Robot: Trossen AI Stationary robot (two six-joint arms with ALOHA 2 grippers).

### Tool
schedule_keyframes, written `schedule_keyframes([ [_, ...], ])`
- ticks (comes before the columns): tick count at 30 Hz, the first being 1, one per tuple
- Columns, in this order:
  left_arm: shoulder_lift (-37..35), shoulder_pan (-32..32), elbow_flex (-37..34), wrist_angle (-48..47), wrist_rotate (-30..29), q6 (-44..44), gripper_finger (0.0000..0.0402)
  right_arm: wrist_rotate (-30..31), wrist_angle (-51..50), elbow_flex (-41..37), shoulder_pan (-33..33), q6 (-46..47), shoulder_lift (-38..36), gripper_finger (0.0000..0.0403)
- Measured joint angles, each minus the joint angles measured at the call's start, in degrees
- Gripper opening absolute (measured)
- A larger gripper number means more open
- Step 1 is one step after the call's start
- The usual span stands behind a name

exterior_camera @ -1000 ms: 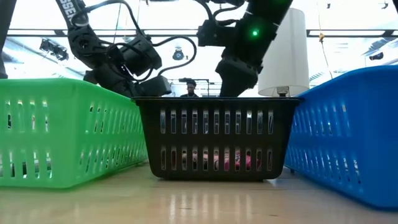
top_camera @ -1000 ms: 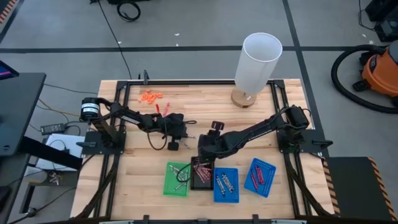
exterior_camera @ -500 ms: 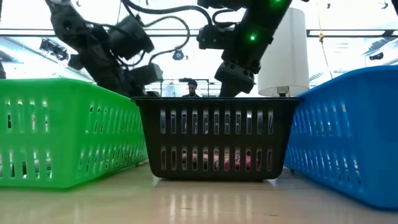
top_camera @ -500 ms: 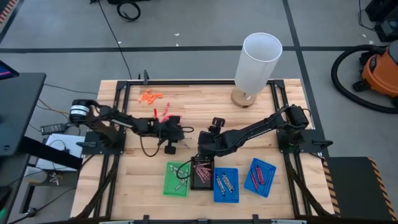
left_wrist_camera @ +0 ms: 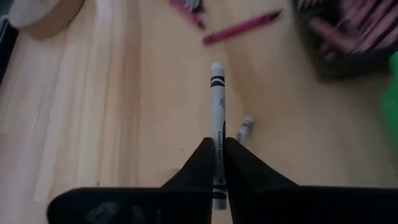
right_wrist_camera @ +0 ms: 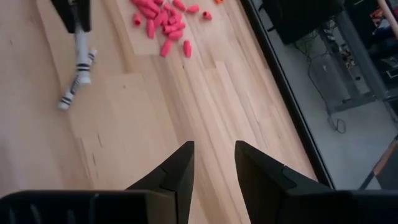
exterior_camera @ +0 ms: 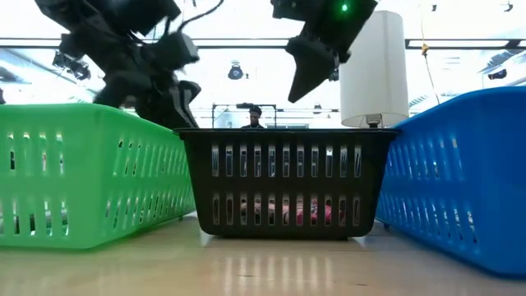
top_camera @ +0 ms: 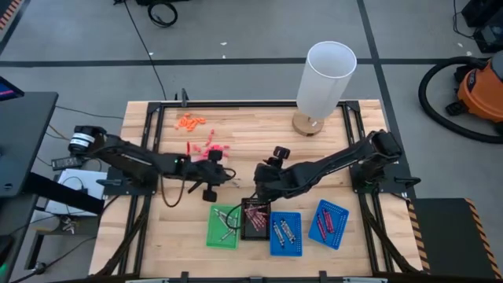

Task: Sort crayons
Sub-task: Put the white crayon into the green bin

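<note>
My left gripper (left_wrist_camera: 216, 144) is shut on a grey-white crayon with black bands (left_wrist_camera: 217, 102), over the table's middle (top_camera: 229, 178), far of the green tray (top_camera: 224, 228). A second grey crayon (left_wrist_camera: 244, 129) lies flat on the wood beside it, and a pinkish-red one (left_wrist_camera: 241, 28) lies farther on. My right gripper (right_wrist_camera: 214, 163) is open and empty, above the table near the black tray (top_camera: 255, 220), which holds maroon and pink crayons. Two blue trays (top_camera: 285, 233) (top_camera: 328, 224) also hold crayons. My left gripper pinches the grey-white crayon's upper part (left_wrist_camera: 217, 138) between its two fingers. The fingers come from above and lie along the crayon, which sticks out past the fingertips and points down at the table (right_wrist_camera: 81, 59). I cannot tell whether its lower tip touches the wood.
A pile of coral-pink bits (top_camera: 208, 149) and some orange bits (top_camera: 190, 122) lie at the far left. A tall white cylinder on a round wooden base (top_camera: 324, 79) stands at the far right. The trays line the near edge, with bare wood between them and the bits.
My right gripper has gone up, away from the black tray's rim. My left gripper has shifted a little toward the table's left and near edge as its arm swung back.
</note>
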Motion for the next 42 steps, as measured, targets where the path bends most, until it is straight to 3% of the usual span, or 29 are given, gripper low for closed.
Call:
schedule_keyframes([
  [8, -2.2, -7.1, 0.0, 0.4, 0.8, -1.9, 0.0022, 1.0, 0.0, 0.0, 1.2, 2.3, -1.7, 0.0124],
  [15, -2.2, -15.0, 0.0, 1.6, 12.8, 1.5, 0.0026, 1.0, 0.1, 0.0, 1.6, 2.8, -1.7, 0.0124],
  [36, 6.8, -20.1, 0.1, 7.7, 13.3, -1.4, 0.0041, -1.0, 3.7, 0.0, 1.6, 2.8, -1.7, 0.0124],
  [42, 6.8, -20.3, 0.1, 7.8, 11.9, -1.2, 0.0076, -1.0, 3.7, 0.0, 1.6, 2.7, -1.7, 0.0124],
])
